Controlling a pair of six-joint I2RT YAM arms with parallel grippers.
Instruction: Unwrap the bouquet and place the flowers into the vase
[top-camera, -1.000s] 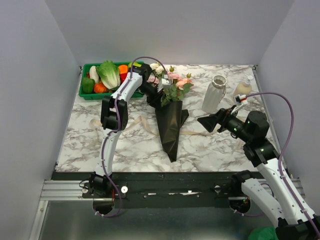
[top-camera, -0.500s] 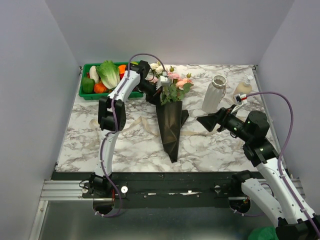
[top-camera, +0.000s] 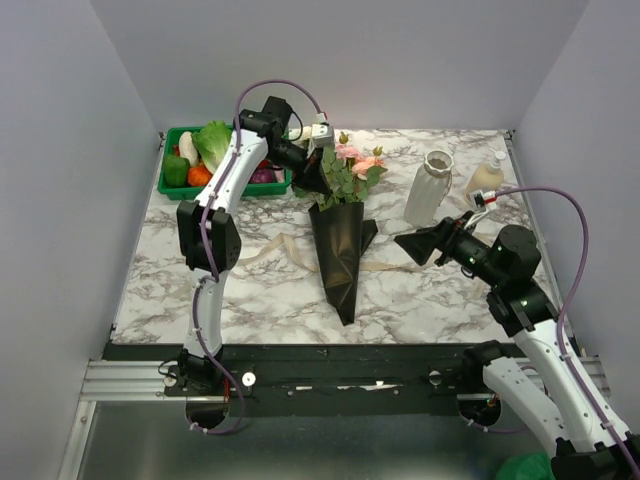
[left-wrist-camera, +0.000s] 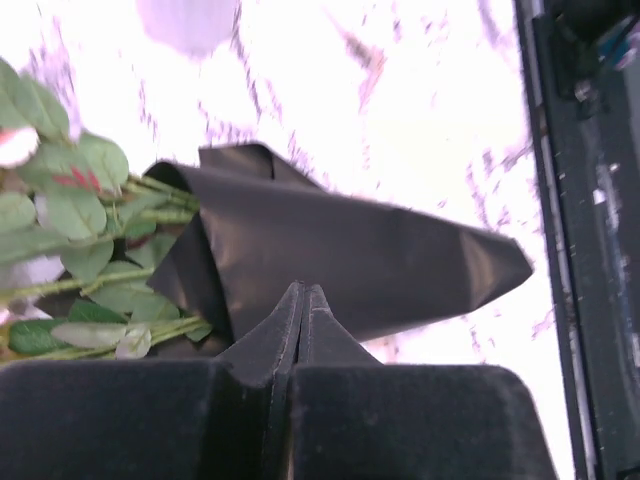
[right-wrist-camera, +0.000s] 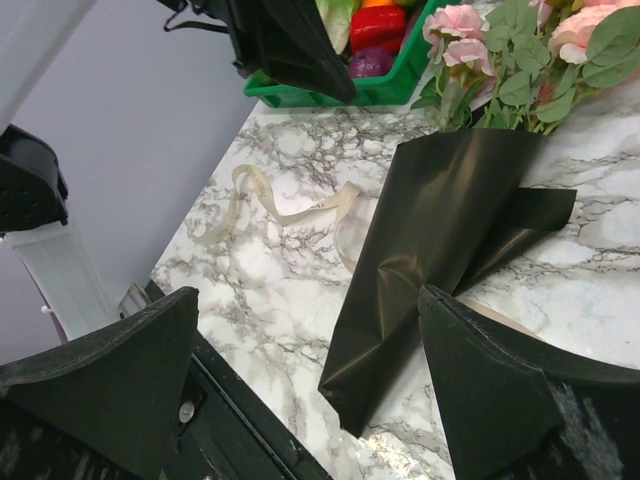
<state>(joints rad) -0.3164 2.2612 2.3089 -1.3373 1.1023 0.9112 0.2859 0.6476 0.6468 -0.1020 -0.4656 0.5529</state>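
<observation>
Left hand (top-camera: 311, 176) higher, bouquet (top-camera: 341, 243) just beneath

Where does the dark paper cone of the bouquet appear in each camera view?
Top external: paper cone at centre, tip toward the arm bases.
Left wrist: paper cone mid-frame, tip pointing right.
Right wrist: paper cone centre-right, tip pointing down-left.
Shared landmark: green leaves at its mouth, in all three.

No writing, label, brand or number is legible on anything
</observation>
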